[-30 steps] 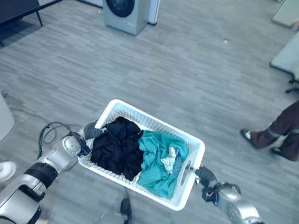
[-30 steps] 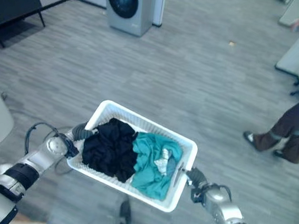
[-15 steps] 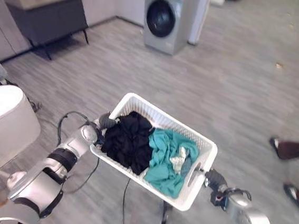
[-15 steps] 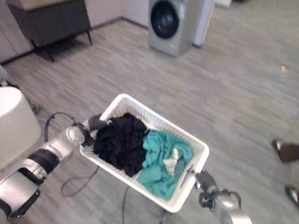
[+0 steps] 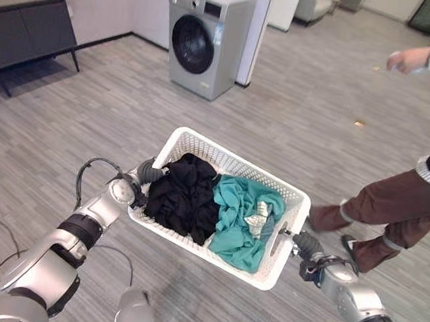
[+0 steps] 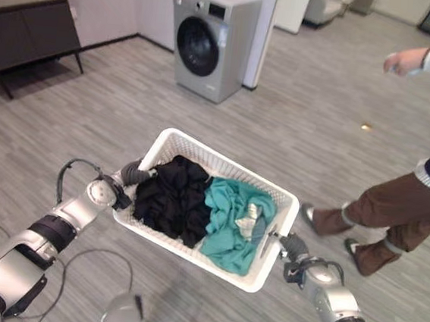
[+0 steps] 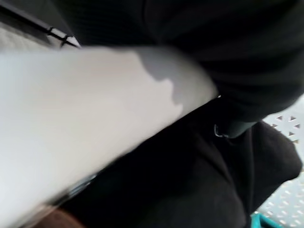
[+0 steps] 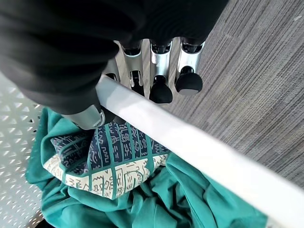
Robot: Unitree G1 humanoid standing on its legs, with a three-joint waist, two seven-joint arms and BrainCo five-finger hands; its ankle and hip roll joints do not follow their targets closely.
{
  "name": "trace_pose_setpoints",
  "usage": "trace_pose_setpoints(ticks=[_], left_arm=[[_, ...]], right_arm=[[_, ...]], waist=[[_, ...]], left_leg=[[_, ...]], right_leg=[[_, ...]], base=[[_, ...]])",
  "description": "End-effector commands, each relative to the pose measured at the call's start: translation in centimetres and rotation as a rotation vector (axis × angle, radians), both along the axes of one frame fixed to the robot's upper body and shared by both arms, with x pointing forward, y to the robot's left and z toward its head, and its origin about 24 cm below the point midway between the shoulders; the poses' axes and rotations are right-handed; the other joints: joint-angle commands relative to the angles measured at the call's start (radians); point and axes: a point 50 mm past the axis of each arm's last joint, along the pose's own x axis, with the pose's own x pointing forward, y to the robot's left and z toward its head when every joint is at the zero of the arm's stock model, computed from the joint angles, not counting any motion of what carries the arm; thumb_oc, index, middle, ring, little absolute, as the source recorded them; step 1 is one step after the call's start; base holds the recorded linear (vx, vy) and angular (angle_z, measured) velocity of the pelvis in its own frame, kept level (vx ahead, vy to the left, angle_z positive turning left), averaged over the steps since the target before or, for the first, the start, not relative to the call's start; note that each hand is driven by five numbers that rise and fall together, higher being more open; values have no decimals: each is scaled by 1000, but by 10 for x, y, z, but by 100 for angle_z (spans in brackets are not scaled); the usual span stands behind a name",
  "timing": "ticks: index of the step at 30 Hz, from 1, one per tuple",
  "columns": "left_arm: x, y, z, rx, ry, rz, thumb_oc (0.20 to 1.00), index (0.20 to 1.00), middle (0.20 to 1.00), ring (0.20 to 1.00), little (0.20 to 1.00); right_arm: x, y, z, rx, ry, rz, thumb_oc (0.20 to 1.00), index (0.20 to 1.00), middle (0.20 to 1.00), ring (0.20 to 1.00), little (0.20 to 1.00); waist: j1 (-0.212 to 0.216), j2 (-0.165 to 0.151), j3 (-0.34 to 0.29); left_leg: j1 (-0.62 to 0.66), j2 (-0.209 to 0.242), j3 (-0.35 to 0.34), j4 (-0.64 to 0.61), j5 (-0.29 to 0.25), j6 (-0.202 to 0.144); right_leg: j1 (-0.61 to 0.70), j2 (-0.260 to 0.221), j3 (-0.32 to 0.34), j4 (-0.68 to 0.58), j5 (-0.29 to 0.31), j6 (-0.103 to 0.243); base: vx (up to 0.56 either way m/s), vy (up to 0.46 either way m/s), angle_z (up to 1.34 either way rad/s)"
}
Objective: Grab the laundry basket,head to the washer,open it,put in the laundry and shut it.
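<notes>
White laundry basket [image 5: 286, 248] held between left hand [image 5: 147, 174], right hand [image 5: 303, 243], washer [image 5: 204, 40] ahead

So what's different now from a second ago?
The view has swung round as the robot turns: the washer now stands nearer and more straight ahead. The person has stepped closer on the right. The basket, with its black and teal clothes, stays carried between the left hand and right hand.
</notes>
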Motion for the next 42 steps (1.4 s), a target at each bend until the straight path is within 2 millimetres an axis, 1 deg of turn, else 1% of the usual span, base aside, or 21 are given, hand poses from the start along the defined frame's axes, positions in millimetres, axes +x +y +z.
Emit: trace_pose_setpoints(ticks=[1, 5, 7, 11, 13, 14, 15, 16, 17, 18, 19, 22, 25, 26, 27, 29, 32, 36, 40, 41, 42], left_arm=[[19, 4, 46, -41, -171, 27, 200, 200, 200, 200, 200], [17, 4, 43, -56, -160, 20, 200, 200, 200, 200, 200], [12, 9, 34, -70, -137, 34, 200, 200, 200, 200, 200], [8, 16, 31, -59, -131, 47, 200, 200, 200, 200, 200], [4, 18, 25, -59, -112, 38, 200, 200, 200, 200, 200], [2, 21, 22, -51, -105, 51, 200, 200, 200, 200, 200], [2, 21, 22, -51, -105, 51, 200, 200, 200, 200, 200], [2, 22, 22, -49, -105, 55, 200, 200, 200, 200, 200], [0, 21, 18, -52, -96, 55, 200, 200, 200, 200, 200], [0, 21, 18, -52, -96, 55, 200, 200, 200, 200, 200], [1, 21, 17, -51, -95, 71, 200, 200, 200, 200, 200], [3, 19, 19, -71, -100, 76, 200, 200, 200, 200, 200], [3, 20, 19, -67, -103, 75, 200, 200, 200, 200, 200], [4, 20, 24, -67, -121, 78, 200, 200, 200, 200, 200], [4, 20, 24, -67, -121, 78, 200, 200, 200, 200, 200], [7, 22, 26, -65, -141, 93, 200, 200, 200, 200, 200], [5, 21, 19, -51, -130, 100, 200, 200, 200, 200, 200], [1, 23, 11, -40, -113, 104, 200, 200, 200, 200, 200], [-1, 22, 7, -64, -105, 100, 200, 200, 200, 200, 200], [-4, 21, 2, -84, -88, 107, 200, 200, 200, 200, 200], [-6, 24, 3, -88, -86, 110, 200, 200, 200, 200, 200]], right_arm=[[29, 17, 61, 185, -335, 80, 200, 200, 200, 200, 200], [34, 30, 55, 201, -319, 100, 200, 200, 200, 200, 200], [35, 40, 49, 213, -294, 119, 200, 200, 200, 200, 200], [33, 45, 45, 235, -281, 122, 200, 200, 200, 200, 200], [28, 47, 38, 234, -265, 128, 200, 200, 200, 200, 200], [28, 52, 35, 225, -254, 145, 200, 200, 200, 200, 200], [28, 52, 35, 225, -254, 145, 200, 200, 200, 200, 200], [29, 55, 34, 224, -251, 155, 200, 200, 200, 200, 200], [31, 59, 37, 215, -261, 173, 200, 200, 200, 200, 200], [31, 59, 37, 215, -261, 173, 200, 200, 200, 200, 200], [33, 65, 38, 226, -270, 181, 200, 200, 200, 200, 200], [34, 64, 42, 215, -287, 186, 200, 200, 200, 200, 200], [34, 61, 43, 206, -291, 182, 200, 200, 200, 200, 200], [35, 55, 45, 200, -302, 154, 200, 200, 200, 200, 200], [35, 55, 45, 200, -302, 154, 200, 200, 200, 200, 200], [29, 41, 45, 193, -309, 105, 200, 200, 200, 200, 200], [23, 33, 43, 190, -309, 80, 200, 200, 200, 200, 200], [18, 21, 40, 181, -310, 44, 200, 200, 200, 200, 200], [16, 13, 42, 169, -323, 30, 200, 200, 200, 200, 200], [15, 9, 41, 162, -328, 10, 200, 200, 200, 200, 200], [17, 8, 41, 157, -326, 3, 200, 200, 200, 200, 200]], waist=[[78, 65, -53], [103, 76, -60], [114, 81, -77], [124, 52, -113], [134, 7, -121], [127, 2, -116], [127, 2, -116], [124, 2, -113], [112, 20, -92], [112, 19, -92], [95, 44, -72], [65, 69, -65], [44, 78, -61], [32, 75, -59], [32, 76, -60], [3, 64, -53], [-26, 72, -49], [-50, 71, -80], [-78, 92, -112], [-74, 90, -108], [-71, 90, -105]], left_leg=[[186, -107, -79, -360, 105, -19], [152, -145, -118, -473, 122, -21], [157, -143, -63, -455, 127, -2], [175, -169, -82, -419, 156, 24], [177, -198, -67, -333, 118, 45], [205, -205, -54, -292, 64, 75], [205, -205, -54, -292, 64, 75], [219, -208, -48, -271, 33, 91], [263, -196, -53, -260, -3, 112], [262, -197, -53, -260, -3, 112], [318, -178, -50, -263, -30, 120], [404, -172, -63, -289, -63, 107], [439, -166, -73, -289, -86, 87], [459, -159, -91, -283, -114, 65], [457, -157, -91, -283, -112, 64], [493, -156, -117, -265, -164, 40], [545, -137, -132, -241, -213, 22], [628, -107, -151, -231, -229, -12], [631, -22, -177, -127, -126, -45], [537, 47, -204, 109, 26, -26], [497, 78, -215, 201, 64, -16]], right_leg=[[-34, -94, 0, 51, -38, 162], [7, -68, 30, 84, -100, 156], [43, -51, 56, 115, -143, 158], [56, -70, 81, 159, -127, 184], [50, -114, 89, 253, 55, 270], [-21, -142, 91, 427, 174, 328], [-22, -142, 91, 427, 174, 328], [-44, -152, 93, 516, 248, 359], [-127, -172, 52, 685, 262, 363], [-128, -173, 52, 688, 261, 363], [-214, -238, -29, 761, 222, 342], [-286, -320, -124, 629, 91, 276], [-293, -332, -157, 474, 46, 259], [-318, -330, -118, 267, 50, 255], [-317, -328, -119, 261, 54, 254], [-357, -346, -10, 18, 136, 286], [-407, -375, 17, -101, 199, 321], [-384, -353, 24, -119, 235, 337], [-367, -282, 56, -50, 241, 315], [-326, -227, 59, -26, 208, 258], [-298, -197, 47, -27, 189, 226]], base=[[617, 95, -21], [411, 33, -53], [616, 97, -31], [537, 103, 0], [557, 111, -31], [498, 127, -45], [461, 146, -32], [418, 157, -3], [417, 157, -2], [464, 202, -13], [371, 136, 3], [411, 76, 31], [338, -73, 40], [343, -172, 42], [348, -207, 61], [365, -216, 34], [444, -245, 34], [415, -268, 35], [435, -399, 37], [417, -621, 21], [404, -660, -3]])
